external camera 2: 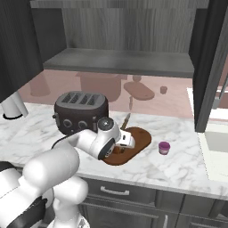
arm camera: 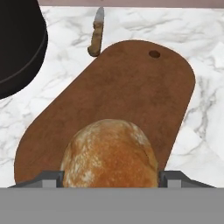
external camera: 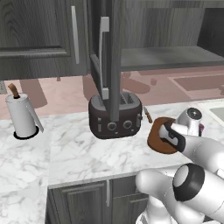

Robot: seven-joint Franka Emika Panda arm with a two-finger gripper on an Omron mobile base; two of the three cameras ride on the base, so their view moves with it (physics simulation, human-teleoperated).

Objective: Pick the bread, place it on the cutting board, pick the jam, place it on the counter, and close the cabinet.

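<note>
The bread (arm camera: 109, 153) is gripped between the closed jaws of the gripper (arm camera: 109, 177), over the cutting board (arm camera: 131, 87). The jam (external camera 2: 164, 148) stands on the table (external camera 2: 178, 164), beside the board.

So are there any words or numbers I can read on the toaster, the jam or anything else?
None: no words, numbers or signs can be read anywhere.
The toaster has plain knobs, no marks.
The jam is too small to show a label.
The bread, cutting board and cabinet are bare.
</note>
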